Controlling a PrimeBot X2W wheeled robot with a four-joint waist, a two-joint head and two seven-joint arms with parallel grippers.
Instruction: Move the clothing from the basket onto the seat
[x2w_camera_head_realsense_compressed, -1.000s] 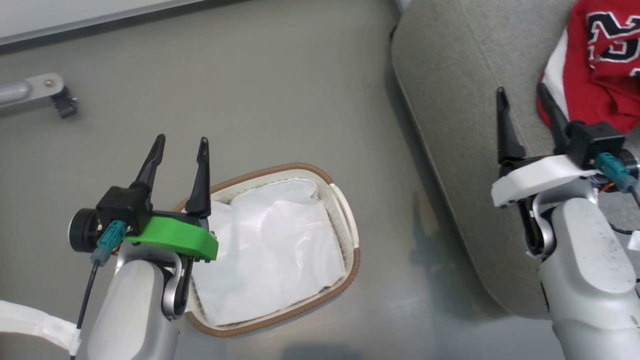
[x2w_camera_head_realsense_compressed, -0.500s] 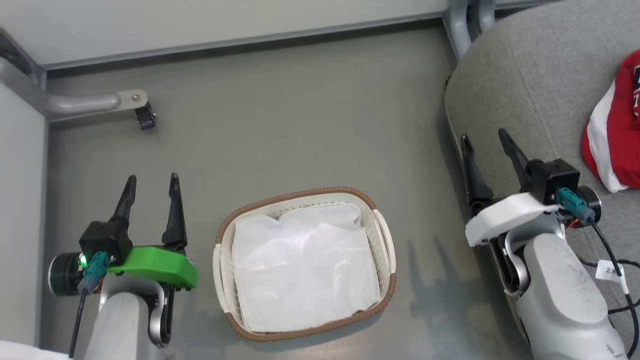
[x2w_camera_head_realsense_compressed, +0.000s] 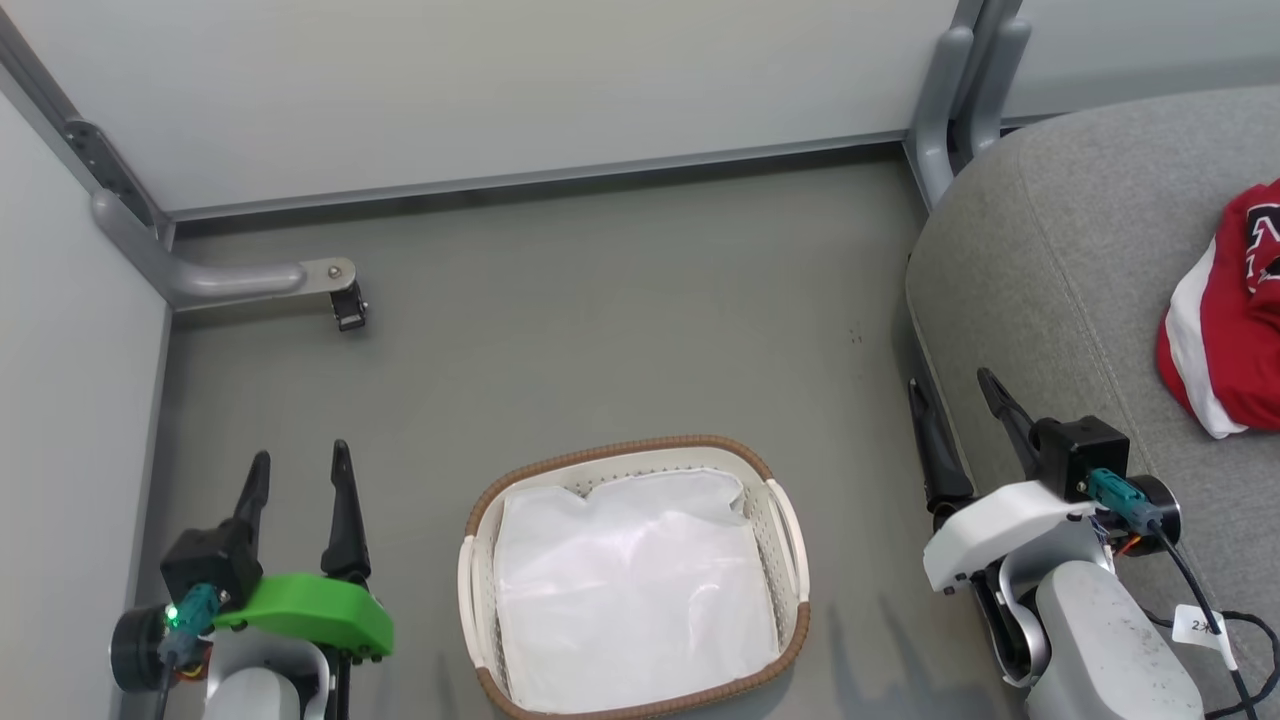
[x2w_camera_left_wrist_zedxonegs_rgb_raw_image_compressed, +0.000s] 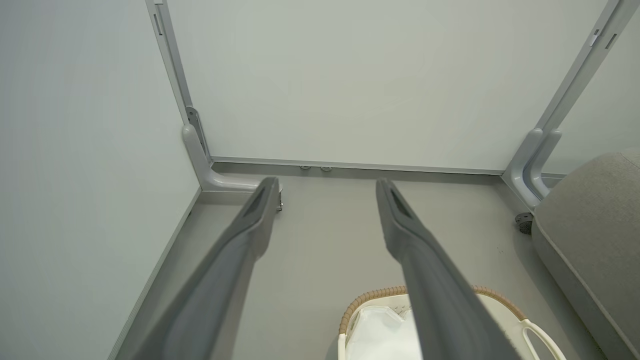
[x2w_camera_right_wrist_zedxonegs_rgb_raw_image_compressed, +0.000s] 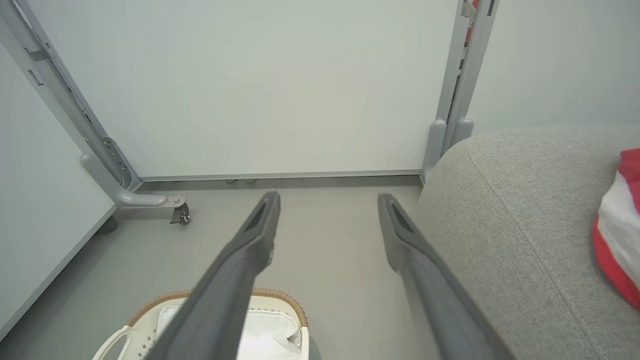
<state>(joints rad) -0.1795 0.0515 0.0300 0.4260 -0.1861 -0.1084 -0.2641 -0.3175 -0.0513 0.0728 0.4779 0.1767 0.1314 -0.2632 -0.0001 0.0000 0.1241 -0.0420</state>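
My left pincer (x2w_camera_head_realsense_compressed: 300, 452) stands apart, empty, left of the basket (x2w_camera_head_realsense_compressed: 620, 445); my right pincer (x2w_camera_head_realsense_compressed: 950, 380), likewise apart, right of it. The clothing (x2w_camera_head_realsense_compressed: 1225, 330) lies farther right, on the seat (x2w_camera_head_realsense_compressed: 1050, 250), nearer my right arm.

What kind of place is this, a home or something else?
Likely a staged test bay, not a home: plain pale partition panels on grey metal legs, one with a caster, wall in a grey seat and a laundry basket on grey floor.
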